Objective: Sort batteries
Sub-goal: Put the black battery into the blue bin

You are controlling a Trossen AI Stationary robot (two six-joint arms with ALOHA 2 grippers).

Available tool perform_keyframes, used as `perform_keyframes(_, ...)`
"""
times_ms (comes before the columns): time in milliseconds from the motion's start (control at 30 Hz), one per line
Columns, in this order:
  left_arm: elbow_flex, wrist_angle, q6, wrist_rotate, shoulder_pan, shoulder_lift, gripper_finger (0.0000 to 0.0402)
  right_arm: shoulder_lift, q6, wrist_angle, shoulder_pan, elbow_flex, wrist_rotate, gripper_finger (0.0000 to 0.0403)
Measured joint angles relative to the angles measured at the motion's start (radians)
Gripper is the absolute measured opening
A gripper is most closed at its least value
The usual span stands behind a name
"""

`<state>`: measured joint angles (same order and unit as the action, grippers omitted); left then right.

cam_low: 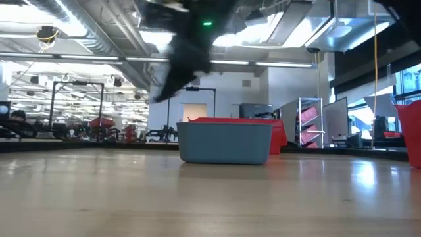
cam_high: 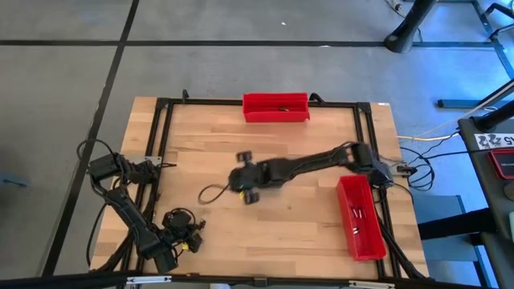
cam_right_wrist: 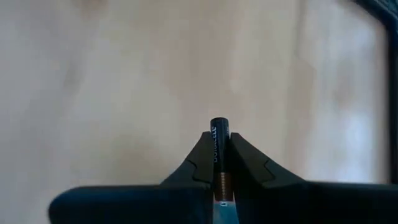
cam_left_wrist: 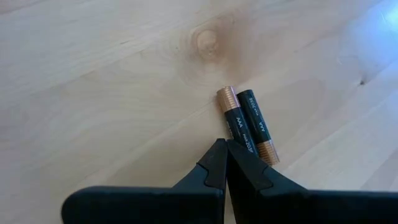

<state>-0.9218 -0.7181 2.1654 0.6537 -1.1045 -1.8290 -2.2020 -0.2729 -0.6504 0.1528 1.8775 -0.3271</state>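
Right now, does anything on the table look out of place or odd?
Two AAA batteries lie loose on the bare wood just beyond the left claw, which is shut and empty, outside either red bin. Otherwise nothing is spilled or damaged; the right claw grips one battery above mid-table.

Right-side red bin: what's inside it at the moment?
The right-side red bin holds a few thin pieces, probably batteries, lying midway along its floor. Their number cannot be told; nothing covers the floor.

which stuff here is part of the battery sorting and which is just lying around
Part of the job: battery pinched in the right gripper; two AAA batteries on the table by the shut left gripper; red bins.
Lying about: loose cable.
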Motion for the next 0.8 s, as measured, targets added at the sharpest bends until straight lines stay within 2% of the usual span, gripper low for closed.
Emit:
perform_keyframes(100,0.0,0.0,0.0,0.0,-0.001,0.0,0.0001,0.114,0.018,-0.04,-0.033,-0.142,-0.01,0.0024)
perform_keyframes(200,0.0,0.0,0.0,0.001,-0.001,0.0,0.0001,0.224,0.099,0.0,-0.068,-0.33,0.014,0.0026)
perform_keyframes(300,0.0,-0.001,0.0,0.009,-0.002,0.0,0.0001,0.312,0.164,0.144,-0.099,-0.504,0.172,0.0029)
perform_keyframes(400,0.0,-0.002,-0.003,0.02,-0.002,-0.001,0.0001,0.319,0.193,0.309,-0.114,-0.635,0.296,0.0027)
perform_keyframes(467,0.0,-0.003,-0.015,0.023,-0.002,-0.001,0.0001,0.315,0.202,0.353,-0.117,-0.68,0.318,0.0027)
perform_keyframes(567,0.0,-0.004,-0.018,0.025,-0.002,-0.001,0.0001,0.309,0.217,0.387,-0.117,-0.696,0.288,0.0038)
perform_keyframes(800,0.0,-0.008,-0.022,0.03,-0.002,-0.001,0.0001,0.311,0.224,0.392,-0.117,-0.691,0.277,0.0097)
